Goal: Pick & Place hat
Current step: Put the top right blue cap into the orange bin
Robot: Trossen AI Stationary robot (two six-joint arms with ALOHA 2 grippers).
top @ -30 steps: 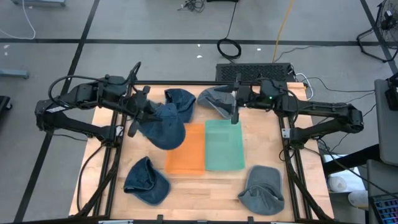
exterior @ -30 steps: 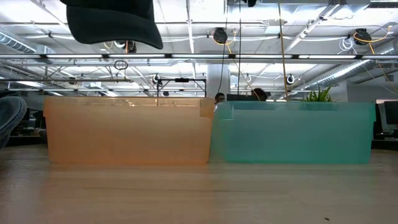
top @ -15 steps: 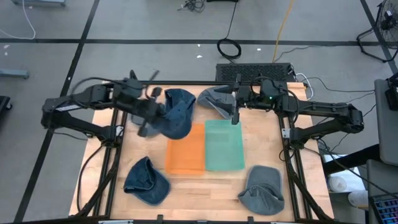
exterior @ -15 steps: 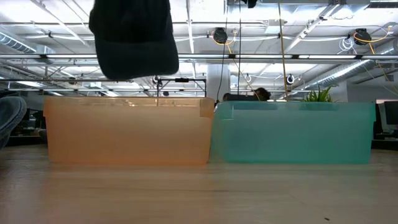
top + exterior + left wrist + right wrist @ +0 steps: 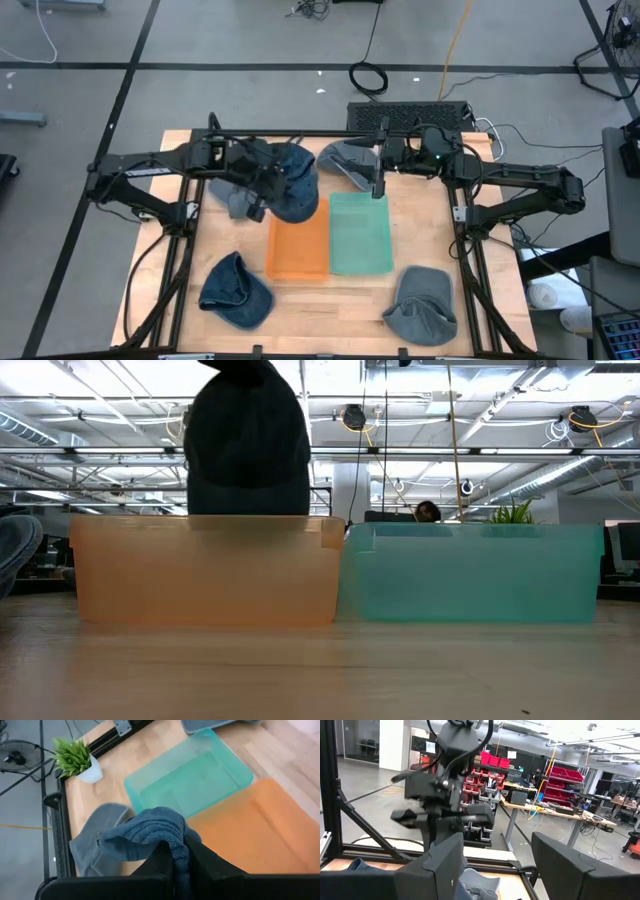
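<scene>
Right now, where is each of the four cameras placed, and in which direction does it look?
High view: above the table, looking straight down; both arms show.
Low view: at table height, looking across at the orange bin and green bin; left gripper visible at the top edge.
Left wrist view: above the bins, looking down past the left gripper, shut on a blue hat.
Right wrist view: faces the left arm; right gripper open.
All but the right wrist view share both bins.

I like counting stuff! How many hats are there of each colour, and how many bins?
Blue hats: 3 (one held by the left gripper)
Grey hats: 3
Orange bins: 1
Green bins: 1
Total: 8
</scene>
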